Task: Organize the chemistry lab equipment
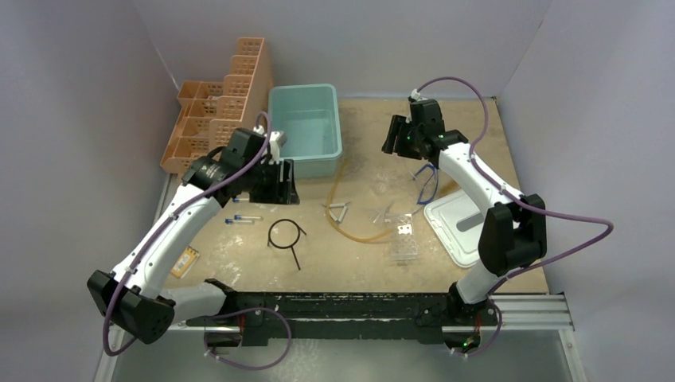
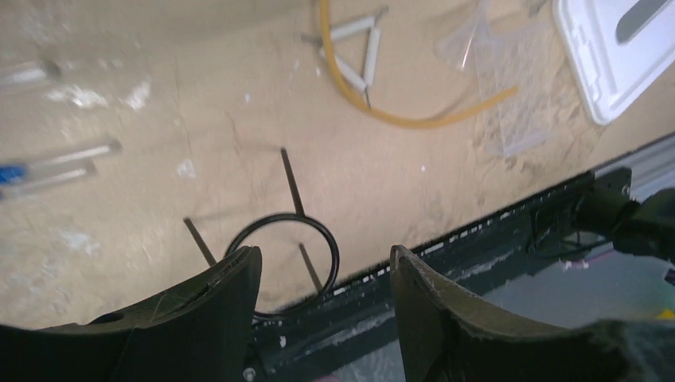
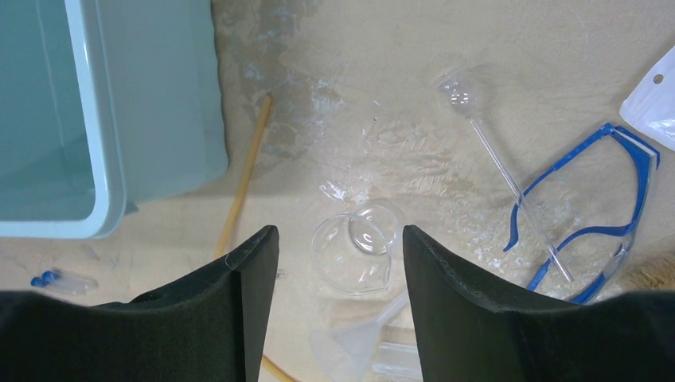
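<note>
On the brown table [image 1: 358,267], the left gripper [image 2: 322,259] is spread and empty, with the black wire ring [image 2: 282,216] lying below it. The right gripper [image 3: 341,235], spread too, hangs over a glass dish [image 3: 354,259].

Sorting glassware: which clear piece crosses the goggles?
The long-stemmed bulb: its stem crosses the blue goggles; the round dish and funnel lie apart.

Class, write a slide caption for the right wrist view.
Open right gripper looks down on a glass dish, blue goggles and a teal bin.
</note>
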